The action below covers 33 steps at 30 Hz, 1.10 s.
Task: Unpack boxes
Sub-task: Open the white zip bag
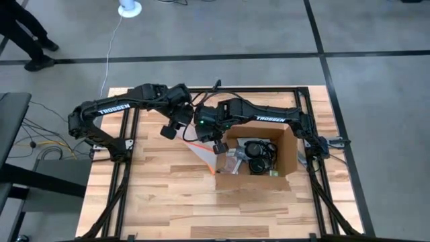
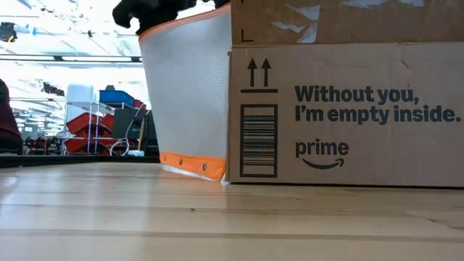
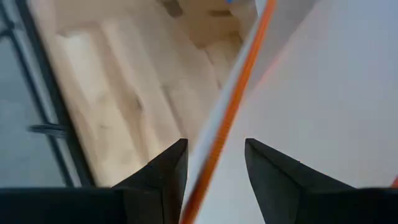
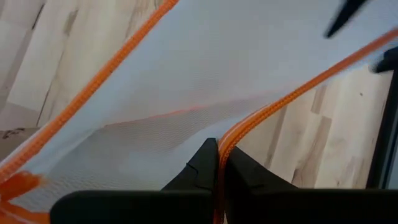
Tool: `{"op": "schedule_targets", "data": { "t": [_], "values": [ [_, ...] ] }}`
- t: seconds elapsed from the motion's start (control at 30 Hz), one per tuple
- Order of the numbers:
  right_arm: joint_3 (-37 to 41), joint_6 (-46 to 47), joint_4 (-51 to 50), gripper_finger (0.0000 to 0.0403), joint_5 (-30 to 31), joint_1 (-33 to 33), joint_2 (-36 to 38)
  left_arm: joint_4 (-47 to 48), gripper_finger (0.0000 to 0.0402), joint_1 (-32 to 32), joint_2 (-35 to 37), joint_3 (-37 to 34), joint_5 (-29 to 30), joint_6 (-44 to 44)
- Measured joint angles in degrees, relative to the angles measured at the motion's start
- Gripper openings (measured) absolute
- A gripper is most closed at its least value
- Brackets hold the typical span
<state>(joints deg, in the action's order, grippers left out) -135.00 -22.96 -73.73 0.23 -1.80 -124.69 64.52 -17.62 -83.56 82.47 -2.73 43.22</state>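
Left gripper (image 3: 214, 168) sits over the table's (image 1: 168, 202) back middle, its fingers (image 3: 165, 171) parted with the orange edge of the pouch (image 3: 311, 106) running between them; the left wrist view shows a gap on each side of that edge, so the jaws look open around it rather than pressed on it. From above, this gripper (image 1: 176, 128) lies just left of the right one, with the pouch (image 1: 200, 149) a pale triangle below both, its corner beside the box.

Right gripper (image 4: 217, 163) is pinched tight on the pouch's (image 4: 205, 81) orange hem, fingers together with only the strip between them. Only the right wrist view shows that grip; in the high view the gripper (image 1: 216, 144) is a dark shape at the box's left wall.

Right of the pouch, the box (image 1: 285, 144) stands open on the table's right half, under the right arm. Only the high view looks inside, where dark cables and headphones (image 1: 256, 158) lie. The low view instead shows the box's (image 2: 348, 109) printed side with arrows, a barcode and black lettering, and the pouch (image 2: 188, 94) hanging upright, its lower orange edge on the wood and touching the box's corner.
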Motion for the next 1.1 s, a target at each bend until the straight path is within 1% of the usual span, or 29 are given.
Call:
{"op": "schedule_targets", "data": {
  "t": [0.1, 0.17, 0.23, 0.3, 0.33, 0.37, 0.5, 0.6, 0.7, 0.83, 0.93, 1.03, 1.1],
  "values": [
    [0.0, 0.0, 0.0, 0.0, 0.0, 0.26, -0.02, -2.73, 0.0142, 0.03, -0.01, -1.37, 1.79, -2.71],
    [0.0, 0.0, 0.07, 0.0, 0.0, 0.32, -0.02, -4.84, 0.0124, -0.1, -0.01, -1.37, 3.05, -4.18],
    [0.0, 0.02, 0.06, 0.0, 0.0, 0.33, -0.02, -6.87, 0.0088, -0.1, -0.01, -1.37, 3.5, -5.91],
    [0.0, 0.05, -0.01, 0.0, 0.0, 0.36, -0.02, -6.7, 0.0036, -0.1, -0.01, -1.37, 3.58, -8.52],
    [0.0, 0.41, -0.09, 0.0, 0.0, 0.37, -0.02, -6.33, 0.0019, -0.1, -0.01, -1.37, 3.68, -10.08],
    [0.0, 0.96, -0.29, 0.0, 0.01, 0.37, -0.02, -6.01, 0.0011, -0.1, -0.01, -1.37, 4.23, -12.1],
    [0.0, 2.4, -1.68, 0.0, 0.27, 0.22, 0.31, -3.46, 0.0001, 0.45, 0.85, -1.37, 7.71, -20.84],
    [0.0, 2.47, -1.61, 0.0, 0.24, -0.1, 1.42, -2.05, 0.0, 1.16, 3.31, -1.37, 9.52, -27.49],
    [0.0, 3.83, -1.18, 0.0, 0.0, -0.82, 2.97, -1.63, 0.0, 3.71, 6.05, -1.22, 11.84, -35.69],
    [0.0, 3.16, 1.54, 0.0005, -0.04, -1.95, 4.22, 0.11, 0.0, 7.26, 7.86, -0.69, 16.12, -41.6],
    [-0.01, 3.14, 3.36, 0.003, -0.39, -2.67, 4.24, 1.04, 0.0, 8.29, 7.61, -1.33, 16.81, -43.23],
    [0.0, 2.96, 3.23, 0.0072, -0.39, -3.27, 4.23, 1.94, 0.0, 8.29, 7.38, -2.57, 17.71, -43.96],
    [0.0, 1.26, 3.17, 0.0101, -0.39, -3.51, 4.25, 1.85, 0.0, 8.29, 7.39, -3.62, 19.0, -44.12]
  ]
}}
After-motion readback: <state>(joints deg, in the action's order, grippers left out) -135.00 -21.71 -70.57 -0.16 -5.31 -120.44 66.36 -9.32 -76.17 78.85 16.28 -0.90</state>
